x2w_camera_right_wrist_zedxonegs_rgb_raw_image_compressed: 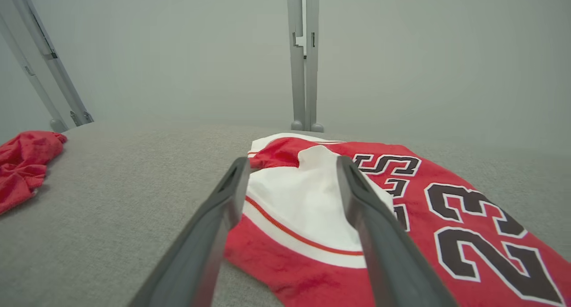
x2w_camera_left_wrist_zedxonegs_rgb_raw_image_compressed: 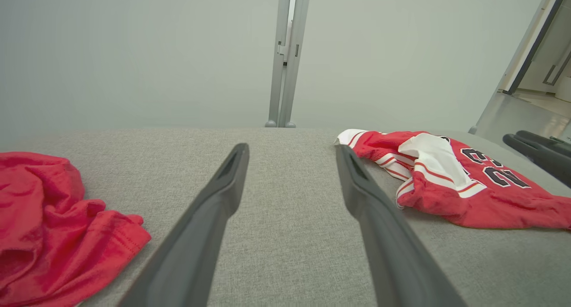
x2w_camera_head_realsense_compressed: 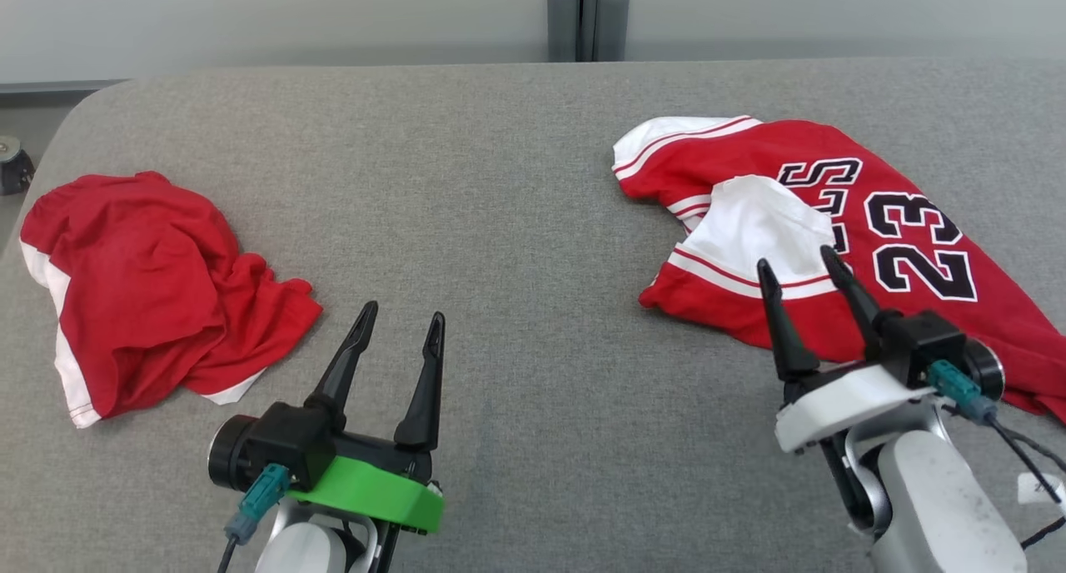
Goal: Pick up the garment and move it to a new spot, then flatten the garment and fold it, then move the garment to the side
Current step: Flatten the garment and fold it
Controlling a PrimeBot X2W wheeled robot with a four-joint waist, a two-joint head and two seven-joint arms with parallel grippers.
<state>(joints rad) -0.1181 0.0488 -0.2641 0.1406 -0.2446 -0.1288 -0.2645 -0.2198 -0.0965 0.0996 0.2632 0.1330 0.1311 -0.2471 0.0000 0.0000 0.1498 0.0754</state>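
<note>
The left claw (x2w_camera_head_realsense_compressed: 403, 311) has its two long dark fingers spread wide and nothing is between them; under it and ahead of it there is only the bare grey fabric-covered desk (x2w_camera_head_realsense_compressed: 516, 223). The right claw (x2w_camera_head_realsense_compressed: 795, 257) is also spread wide and it pinches nothing. The red basketball jersey with white trim and the black number 23 (x2w_camera_head_realsense_compressed: 833, 140) lies loosely on the desk directly ahead of the right claw and to its right side. It is not flat: a white panel with a red stripe is turned over on top of the red cloth. In the right wrist view the fingers of this claw (x2w_camera_right_wrist_zedxonegs_rgb_raw_image_compressed: 292, 160) stand on both sides of that white panel, and the near red hem of the jersey (x2w_camera_right_wrist_zedxonegs_rgb_raw_image_compressed: 312, 271) runs below them; I cannot tell if the tips touch the cloth. Far to the left of the left claw a crumpled red garment with white side stripes (x2w_camera_head_realsense_compressed: 141, 290) lies in a heap. In the left wrist view the left claw (x2w_camera_left_wrist_zedxonegs_rgb_raw_image_compressed: 292, 148) points between the two pieces, with the heap (x2w_camera_left_wrist_zedxonegs_rgb_raw_image_compressed: 44, 217) on its left and the jersey (x2w_camera_left_wrist_zedxonegs_rgb_raw_image_compressed: 446, 204) on its right, both well apart from it.
</note>
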